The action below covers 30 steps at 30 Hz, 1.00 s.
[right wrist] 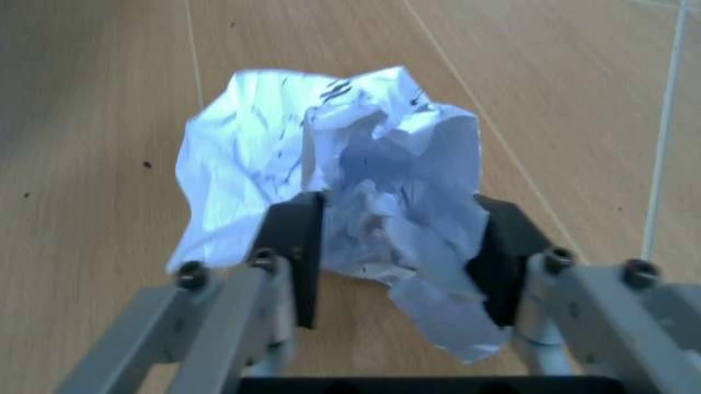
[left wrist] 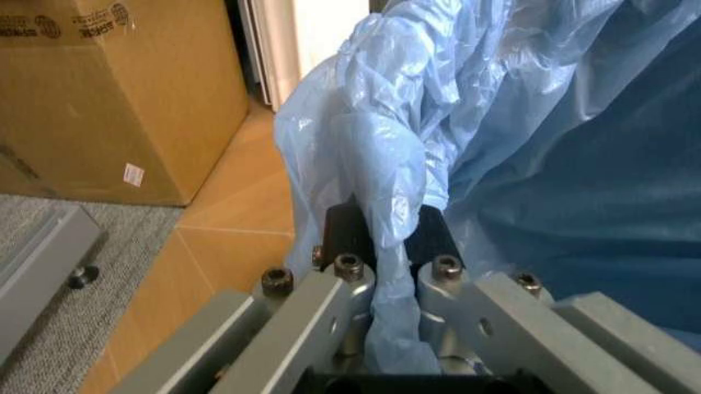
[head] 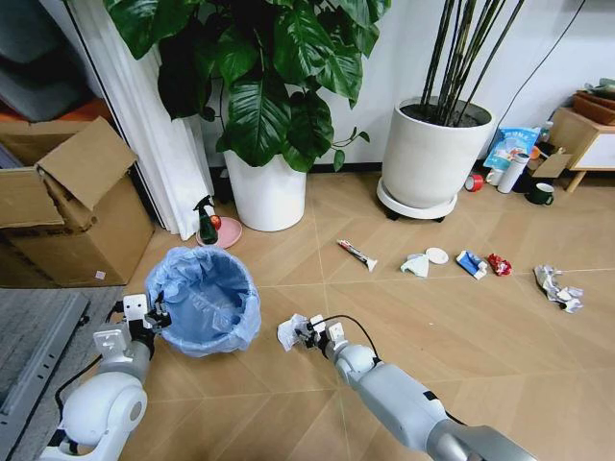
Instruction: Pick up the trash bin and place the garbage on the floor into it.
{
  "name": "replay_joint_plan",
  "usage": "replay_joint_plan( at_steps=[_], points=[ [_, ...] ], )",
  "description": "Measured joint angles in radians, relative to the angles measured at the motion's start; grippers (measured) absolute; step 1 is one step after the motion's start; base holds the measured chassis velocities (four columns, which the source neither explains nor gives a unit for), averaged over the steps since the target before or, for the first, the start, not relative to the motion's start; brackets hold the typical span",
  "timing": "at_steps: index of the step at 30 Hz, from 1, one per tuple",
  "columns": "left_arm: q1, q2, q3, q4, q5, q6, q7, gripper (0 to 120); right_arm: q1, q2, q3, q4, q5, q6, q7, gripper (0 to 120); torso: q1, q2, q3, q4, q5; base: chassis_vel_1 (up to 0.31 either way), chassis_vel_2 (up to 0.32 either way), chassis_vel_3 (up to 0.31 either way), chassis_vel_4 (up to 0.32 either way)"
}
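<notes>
Trash bin (head: 206,303), lined with a crinkly light-blue bag (left wrist: 438,123), is sitting at the near left of the floor (head: 404,317). The left gripper (head: 154,315) is reaching in at its left rim; in the left wrist view the fingers (left wrist: 348,234) are pinched tight on the bag-covered rim, with blue plastic bunching between them. Whether the bin is resting on the planks or lifted cannot be told.

Just right of the bin, the right gripper (head: 303,331) is closing around a crumpled white paper (head: 291,331). In the right wrist view the two dark pads (right wrist: 298,246) are pressing against either side of the paper (right wrist: 340,180), with the wood floor directly behind it.

More garbage is lying farther right in a loose row: a small tube (head: 356,254), a white scrap (head: 416,265) touching a white disc (head: 436,255), a blue wrapper (head: 470,263) beside a red wrapper (head: 499,264), and a crumpled silvery wrapper (head: 557,287) at the far right.

A cardboard box (head: 67,206) is standing at the left. Two white plant pots (head: 264,192) (head: 434,154) are standing along the far wall.
</notes>
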<state>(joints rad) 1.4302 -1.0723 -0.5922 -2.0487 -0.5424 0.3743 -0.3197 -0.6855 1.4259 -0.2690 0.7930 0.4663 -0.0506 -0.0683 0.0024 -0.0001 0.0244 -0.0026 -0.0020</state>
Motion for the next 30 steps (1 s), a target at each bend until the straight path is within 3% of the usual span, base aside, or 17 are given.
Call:
replay_joint_plan(
  at_steps=[11,20,30],
  points=[
    [0.005,0.003,-0.002,-0.007,0.0,0.0,0.004,0,0.002,0.025,0.023,-0.038,-0.025,0.02,-0.011,0,0.0,0.0,0.0,0.0,0.0,0.0,0.0,0.0,0.0],
    [0.008,0.002,-0.003,-0.011,-0.002,0.0,0.005,0,-0.025,0.013,0.055,0.025,-0.035,0.029,0.016,0,0.0,0.0,0.0,0.0001,0.0,0.0,0.0,0.0,0.0],
    [-0.003,0.003,0.006,-0.001,-0.005,0.012,0.008,0,-0.06,-0.06,0.123,0.295,0.018,-0.004,0.108,0,0.0,0.0,0.0,0.0,0.0001,0.0,0.0,0.0,0.0]
  ],
)
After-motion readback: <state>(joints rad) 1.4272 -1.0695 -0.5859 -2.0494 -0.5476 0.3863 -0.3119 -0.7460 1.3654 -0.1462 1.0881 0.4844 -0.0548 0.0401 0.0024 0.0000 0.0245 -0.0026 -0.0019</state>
